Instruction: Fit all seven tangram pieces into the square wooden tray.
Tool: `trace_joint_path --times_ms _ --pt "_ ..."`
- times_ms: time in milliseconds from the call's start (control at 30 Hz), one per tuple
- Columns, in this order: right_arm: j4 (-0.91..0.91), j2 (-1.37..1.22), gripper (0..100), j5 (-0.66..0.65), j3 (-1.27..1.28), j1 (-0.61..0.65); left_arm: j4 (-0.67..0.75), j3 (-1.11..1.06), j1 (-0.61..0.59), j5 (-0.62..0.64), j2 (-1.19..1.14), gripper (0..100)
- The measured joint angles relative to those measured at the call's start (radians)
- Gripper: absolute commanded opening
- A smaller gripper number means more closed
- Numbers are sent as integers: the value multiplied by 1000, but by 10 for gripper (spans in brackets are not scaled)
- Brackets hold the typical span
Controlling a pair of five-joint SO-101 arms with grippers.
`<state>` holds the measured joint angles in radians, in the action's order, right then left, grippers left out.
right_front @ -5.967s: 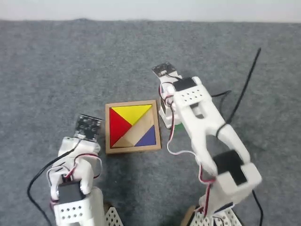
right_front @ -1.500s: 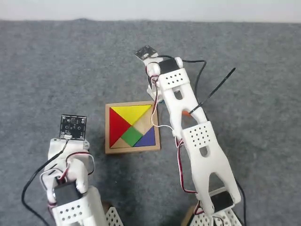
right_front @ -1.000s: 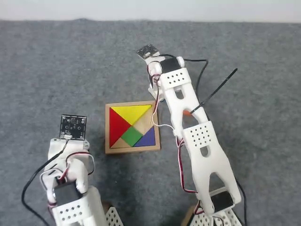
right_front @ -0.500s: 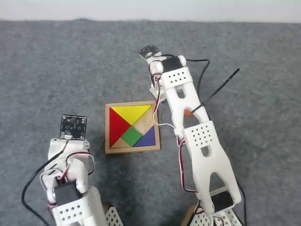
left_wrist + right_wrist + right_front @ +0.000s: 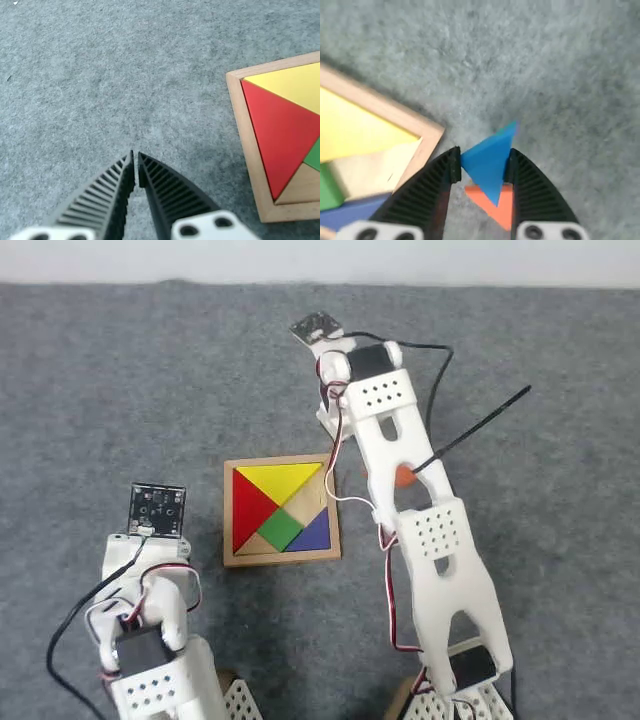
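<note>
We see a tray (image 5: 281, 559) of pale bare wood; its coloured pieces (image 5: 250, 508) look smooth and matt; the table cover (image 5: 120, 390) is rough grey cloth; the fingers (image 5: 100, 200) are ribbed black plastic.

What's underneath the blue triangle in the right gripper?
An orange piece lies on the carpet beneath the blue triangle clamped in the right gripper. The triangle covers part of it, so its full shape cannot be seen.
</note>
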<state>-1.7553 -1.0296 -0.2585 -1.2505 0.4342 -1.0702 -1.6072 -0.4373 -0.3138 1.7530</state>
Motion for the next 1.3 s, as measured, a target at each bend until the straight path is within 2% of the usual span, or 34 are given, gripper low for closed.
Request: trace_joint_path --times_ms 400,533,867,1067,1300 --pt "2 405 90 8 601 203 0 0 0 0 0 13" --pt "54 413 91 161 738 261 0 0 0 0 0 13" --pt "203 400 91 479 760 304 0 0 0 0 0 13" --pt "218 358 91 546 760 334 0 0 0 0 0 13" --pt "245 333 91 554 760 361 0 0 0 0 0 13"
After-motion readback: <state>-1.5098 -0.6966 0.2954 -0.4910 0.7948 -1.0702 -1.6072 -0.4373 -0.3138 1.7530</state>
